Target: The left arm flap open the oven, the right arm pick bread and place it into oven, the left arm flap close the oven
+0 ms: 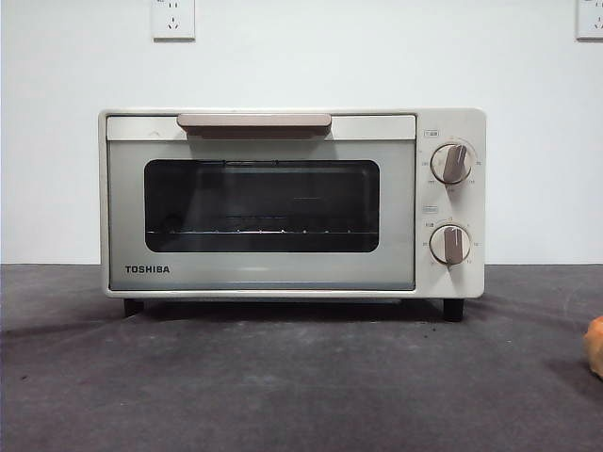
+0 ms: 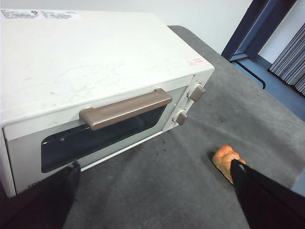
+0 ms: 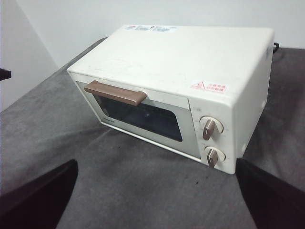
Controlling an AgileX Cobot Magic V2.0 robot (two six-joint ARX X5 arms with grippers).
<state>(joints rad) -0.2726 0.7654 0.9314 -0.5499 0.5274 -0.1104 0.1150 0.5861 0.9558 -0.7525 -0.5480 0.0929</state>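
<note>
The cream-white TOSHIBA oven [image 1: 283, 202] stands on the dark table with its door shut and its beige handle [image 1: 253, 121] along the top. It also shows in the left wrist view [image 2: 86, 62] and the right wrist view [image 3: 181, 81]. The golden-orange bread [image 2: 226, 160] lies on the table to the right of the oven; only its edge [image 1: 594, 347] shows in the front view. My left gripper [image 2: 155, 191] is open and empty, held above the table in front of the oven. My right gripper [image 3: 157, 191] is open and empty, held off to the oven's front right.
Two beige knobs [image 1: 451, 163] sit on the oven's right panel. A white wall with sockets [image 1: 173, 19] stands behind the oven. A dark blue frame [image 2: 252, 28] and curtains stand beyond the table's right edge.
</note>
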